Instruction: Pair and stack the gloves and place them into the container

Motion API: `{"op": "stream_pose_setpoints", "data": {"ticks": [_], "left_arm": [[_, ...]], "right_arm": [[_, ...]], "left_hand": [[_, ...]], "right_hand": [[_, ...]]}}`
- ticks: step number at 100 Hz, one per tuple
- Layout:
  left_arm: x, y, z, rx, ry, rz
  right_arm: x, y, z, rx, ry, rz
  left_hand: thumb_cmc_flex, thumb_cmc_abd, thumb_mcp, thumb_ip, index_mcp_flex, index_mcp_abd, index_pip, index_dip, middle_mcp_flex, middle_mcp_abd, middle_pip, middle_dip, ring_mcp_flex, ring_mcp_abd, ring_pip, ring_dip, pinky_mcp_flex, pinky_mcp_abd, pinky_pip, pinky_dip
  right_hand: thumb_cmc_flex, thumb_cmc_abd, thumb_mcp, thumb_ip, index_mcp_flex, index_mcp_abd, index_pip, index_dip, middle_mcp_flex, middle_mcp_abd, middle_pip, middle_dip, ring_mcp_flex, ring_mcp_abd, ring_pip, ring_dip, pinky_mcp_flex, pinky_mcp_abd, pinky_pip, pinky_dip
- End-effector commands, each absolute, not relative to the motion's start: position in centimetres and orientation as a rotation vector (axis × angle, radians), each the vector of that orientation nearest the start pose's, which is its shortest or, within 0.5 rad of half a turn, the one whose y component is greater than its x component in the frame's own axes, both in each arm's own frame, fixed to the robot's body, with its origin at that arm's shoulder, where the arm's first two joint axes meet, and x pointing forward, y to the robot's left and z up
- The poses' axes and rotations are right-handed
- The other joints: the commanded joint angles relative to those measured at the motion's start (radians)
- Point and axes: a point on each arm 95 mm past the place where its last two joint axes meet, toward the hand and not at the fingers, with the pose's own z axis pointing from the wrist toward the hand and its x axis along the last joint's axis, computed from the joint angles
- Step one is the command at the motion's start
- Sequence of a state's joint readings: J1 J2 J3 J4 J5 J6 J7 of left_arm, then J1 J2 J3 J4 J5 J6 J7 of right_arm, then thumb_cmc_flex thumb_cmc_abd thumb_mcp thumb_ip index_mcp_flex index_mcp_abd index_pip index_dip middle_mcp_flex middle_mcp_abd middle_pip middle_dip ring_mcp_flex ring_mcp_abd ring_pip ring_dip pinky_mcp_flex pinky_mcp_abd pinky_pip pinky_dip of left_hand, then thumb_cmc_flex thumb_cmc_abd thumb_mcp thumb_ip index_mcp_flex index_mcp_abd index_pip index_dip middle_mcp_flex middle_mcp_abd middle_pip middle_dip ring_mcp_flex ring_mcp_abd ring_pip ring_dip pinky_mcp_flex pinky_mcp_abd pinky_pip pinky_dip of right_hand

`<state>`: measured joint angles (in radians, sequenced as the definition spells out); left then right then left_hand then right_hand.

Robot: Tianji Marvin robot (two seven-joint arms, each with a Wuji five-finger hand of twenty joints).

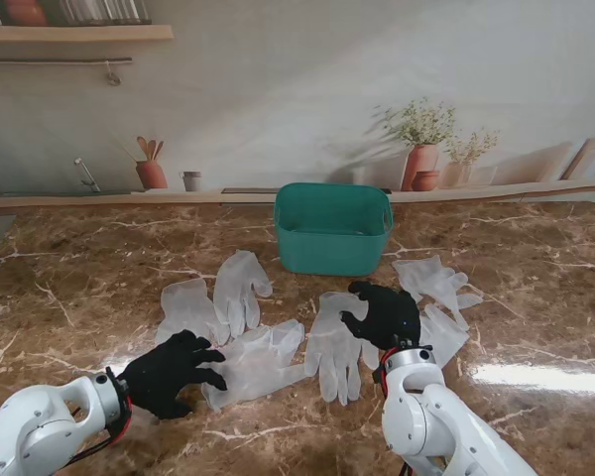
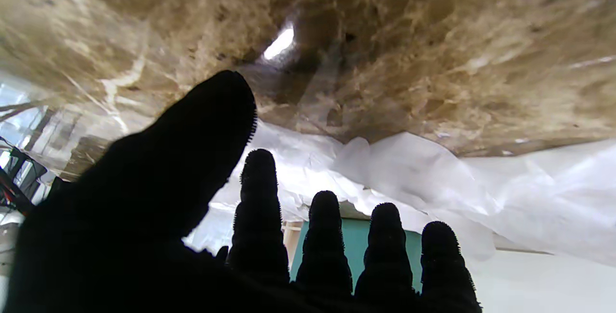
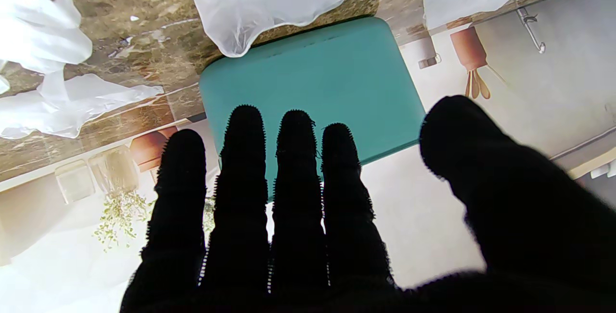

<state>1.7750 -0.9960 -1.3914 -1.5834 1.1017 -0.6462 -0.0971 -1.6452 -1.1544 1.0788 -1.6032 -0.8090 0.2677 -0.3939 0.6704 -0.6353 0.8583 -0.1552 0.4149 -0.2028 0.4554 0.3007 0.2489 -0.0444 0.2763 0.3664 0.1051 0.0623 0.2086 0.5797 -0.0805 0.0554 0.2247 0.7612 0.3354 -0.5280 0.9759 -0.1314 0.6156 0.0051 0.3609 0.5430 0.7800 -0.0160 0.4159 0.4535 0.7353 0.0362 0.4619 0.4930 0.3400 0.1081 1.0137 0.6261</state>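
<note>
Your left hand [image 1: 171, 372] lies low at the near left of the table with its black fingers [image 2: 323, 236] stretched out and apart, holding nothing; its fingertips reach the cuff edge of a translucent glove [image 1: 253, 362] that spreads away from it toward the right. Just beyond that hand, farther from you, two more clear gloves [image 1: 213, 297] lie side by side with their fingers pointing toward you. Your right hand [image 1: 385, 314] hovers flat over the middle of the marble table [image 1: 69, 288], fingers [image 3: 243, 178] straight and close together, thumb out to the side, gripping nothing that you can see. To its left and slightly nearer you, another glove [image 1: 334, 342] lies with its fingers pointing toward you, its edge running under the hand. To its right, two gloves [image 1: 438, 297] overlap. Straight ahead of the right hand's fingertips stands the teal container [image 1: 332, 230], upright and open; nothing shows in the part of its inside that you can see.
</note>
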Motion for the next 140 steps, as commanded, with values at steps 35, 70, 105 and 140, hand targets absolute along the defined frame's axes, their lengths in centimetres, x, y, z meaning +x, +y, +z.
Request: {"op": "stream_pose_setpoints", "data": {"ticks": [35, 70, 105, 140], "left_arm": [[33.7, 2.6, -40.6, -0.910, 2.087, -1.594], [34.0, 1.3, -39.9, -1.119, 1.981, -1.708], [34.3, -1.1, -35.9, -1.352, 1.665, -1.900], [34.6, -3.2, -32.0, -1.389, 1.516, -2.041]], "right_arm": [[35.9, 3.4, -35.1, 1.431, 1.069, 1.558], [34.5, 3.6, -34.3, 1.359, 1.083, 1.631], [31.8, 5.4, -33.4, 1.268, 1.258, 1.792], [30.7, 7.5, -33.6, 1.352, 1.398, 1.865]], "left_hand": [[0.091, 0.044, -0.165, -0.042, 0.216, -0.132, 0.359, 0.191, 0.002, -0.038, 0.078, 0.033, -0.016, -0.043, 0.045, 0.036, -0.013, -0.040, 0.029, 0.132], [0.387, 0.515, -0.824, 0.045, 0.321, -0.061, 0.411, 0.366, 0.080, -0.042, 0.106, 0.051, -0.010, -0.070, 0.093, 0.040, -0.002, -0.074, 0.010, 0.096], [0.437, 0.544, -0.903, 0.062, 0.269, -0.046, 0.401, 0.578, 0.653, 0.008, 0.218, 0.205, 0.389, 0.070, 0.279, 0.186, -0.008, -0.019, 0.177, 0.279], [0.438, 0.524, -0.895, 0.066, 0.293, -0.018, 0.402, 0.562, 0.801, 0.036, 0.210, 0.233, 0.573, 0.140, 0.370, 0.277, 0.007, 0.054, 0.481, 0.221]], "right_hand": [[-0.053, 0.008, 0.005, 0.038, -0.022, -0.019, -0.017, -0.015, -0.007, -0.006, -0.016, -0.008, -0.016, -0.016, -0.008, -0.021, -0.001, -0.003, -0.006, -0.006], [-0.042, -0.004, 0.016, 0.038, 0.049, -0.045, 0.015, -0.009, 0.050, -0.008, -0.003, -0.001, 0.024, -0.015, 0.014, -0.010, 0.023, 0.002, 0.007, 0.003], [-0.009, -0.153, -0.050, 0.007, 0.058, -0.056, 0.010, -0.011, 0.045, -0.033, -0.039, 0.043, -0.051, -0.038, 0.055, 0.066, -0.047, -0.019, -0.009, 0.056], [-0.107, -0.234, -0.038, -0.027, -0.075, 0.016, -0.087, -0.016, -0.114, -0.019, -0.113, 0.047, -0.226, -0.049, -0.021, 0.066, -0.166, -0.039, -0.207, 0.121]]}}
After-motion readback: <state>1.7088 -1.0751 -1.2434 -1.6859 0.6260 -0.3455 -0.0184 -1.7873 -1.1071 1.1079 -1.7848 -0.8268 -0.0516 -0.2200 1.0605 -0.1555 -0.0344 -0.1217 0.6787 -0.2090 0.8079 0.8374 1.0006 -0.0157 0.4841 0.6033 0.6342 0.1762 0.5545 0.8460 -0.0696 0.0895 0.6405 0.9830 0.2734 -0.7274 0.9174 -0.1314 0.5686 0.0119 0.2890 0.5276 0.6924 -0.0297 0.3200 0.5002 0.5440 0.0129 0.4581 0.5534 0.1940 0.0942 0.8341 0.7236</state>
